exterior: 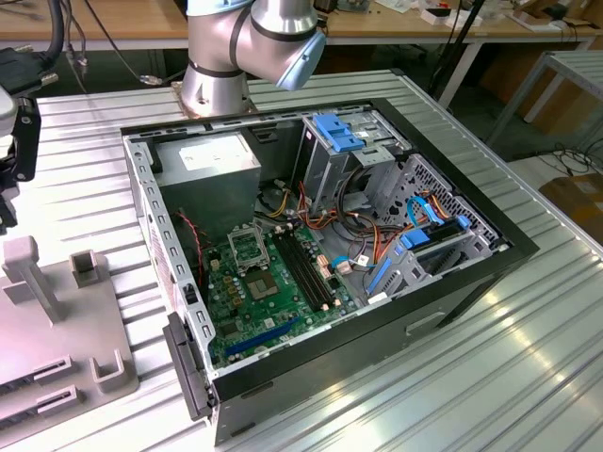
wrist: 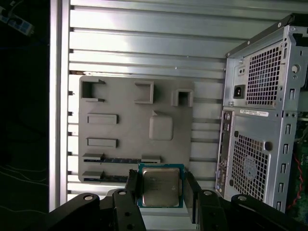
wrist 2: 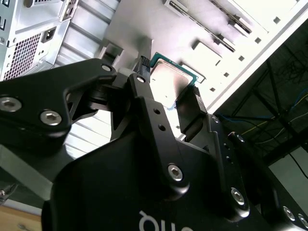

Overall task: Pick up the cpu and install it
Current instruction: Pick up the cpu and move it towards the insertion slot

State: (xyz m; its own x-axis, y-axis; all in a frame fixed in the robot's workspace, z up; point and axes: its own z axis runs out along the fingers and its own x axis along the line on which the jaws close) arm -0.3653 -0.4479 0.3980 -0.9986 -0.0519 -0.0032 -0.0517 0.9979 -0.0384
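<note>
The cpu (wrist: 160, 188), a small square chip with a pale silver-grey face and a green edge, sits between the black fingers (wrist: 131, 184) of my gripper (wrist: 161, 185), which is shut on its two sides. In the second wrist view the cpu (wrist 2: 167, 78) shows from a low angle, clamped in the gripper (wrist 2: 168, 87). It hangs over the near edge of the grey fixture plate (wrist: 125, 126). In the exterior view the motherboard's socket (exterior: 247, 250), with its silver frame, lies inside the open computer case (exterior: 311, 235).
The case's perforated rear panel (wrist: 260, 130) stands beside the fixture plate. The plate (exterior: 57, 330) carries raised holders and slots. The arm's base (exterior: 221, 56) stands behind the case. Ribbed metal tabletop (exterior: 471, 377) surrounds everything. Cables and drive bays fill the case's far side.
</note>
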